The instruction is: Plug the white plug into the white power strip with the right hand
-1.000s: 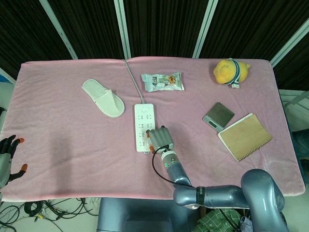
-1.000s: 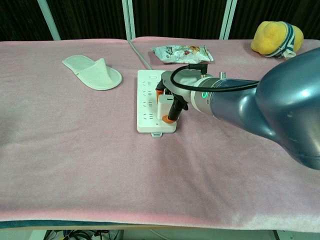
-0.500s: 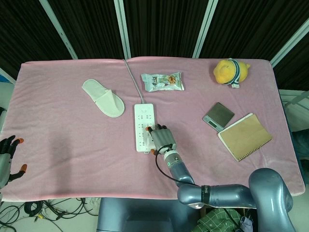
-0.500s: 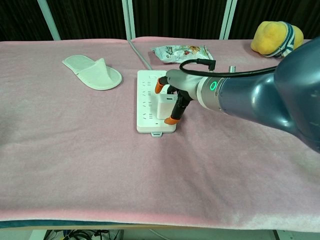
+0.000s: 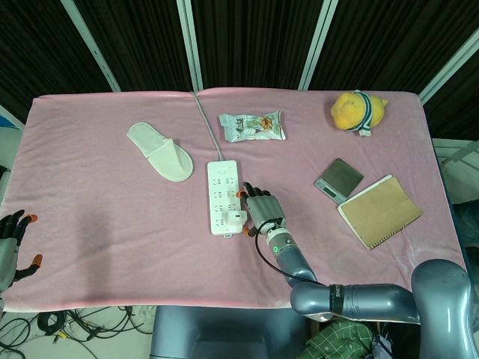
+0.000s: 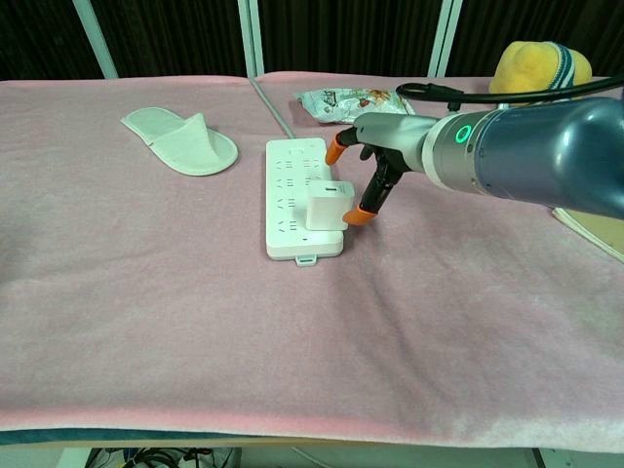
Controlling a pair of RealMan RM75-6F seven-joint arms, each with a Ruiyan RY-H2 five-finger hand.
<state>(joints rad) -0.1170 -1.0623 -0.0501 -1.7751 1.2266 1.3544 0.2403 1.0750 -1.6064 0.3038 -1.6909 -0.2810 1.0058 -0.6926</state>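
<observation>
Since a second ago my right hand (image 5: 263, 213) has slid off to the right of the white power strip (image 5: 223, 196), and the white plug (image 5: 238, 219) now stands alone on it. From the head view the strip's long axis runs away from me toward the far edge, cord trailing beyond it, and the plug sits near its near end. My fingers are spread and hold nothing. My left hand (image 5: 10, 238) waits at the table's left edge, fingers apart, out of the way.

From the chest view the plug (image 6: 329, 204) stands upright on the strip (image 6: 292, 190), presumably seated in a socket, its body squat. My right hand (image 6: 375, 161) hovers just beside it, orange fingertips (image 6: 362, 215) near but apparently not touching.
</observation>
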